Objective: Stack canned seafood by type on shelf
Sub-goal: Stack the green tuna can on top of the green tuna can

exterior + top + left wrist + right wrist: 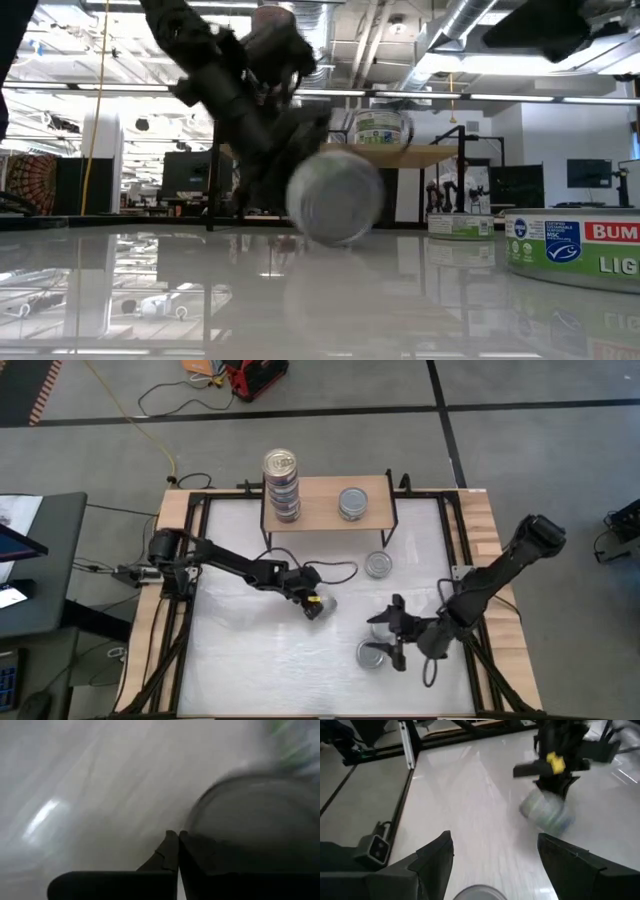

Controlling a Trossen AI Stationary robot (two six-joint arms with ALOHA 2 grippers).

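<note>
The shelf (325, 510) stands at the table's far side. A stack of tins (282, 485) sits on its left end and a single tin (352, 503) on its right part. My left gripper (314, 607) is at mid-table, shut, with its tips at a blurred tin (335, 195) that is tipped up with a round face toward the near edge. My right gripper (495, 865) hovers open to the right. A silver-lidded tin (373, 653) stands on the table just below its fingers. Another tin (378, 565) stands on the table in front of the shelf. My left gripper's shut fingers (172, 852) point down at the blurred tin's lower edge. The tin's body (250, 820) lies against the outer side of one finger. I cannot tell whether any rim is pinched or whether the tin's lower edge rests on the table.
The table's wooden edges and black frame rails (185, 610) border the white surface. A labelled tin (580, 250) stands close to the low camera on the right. Bare white surface spreads over the table's left and near parts (250, 660).
</note>
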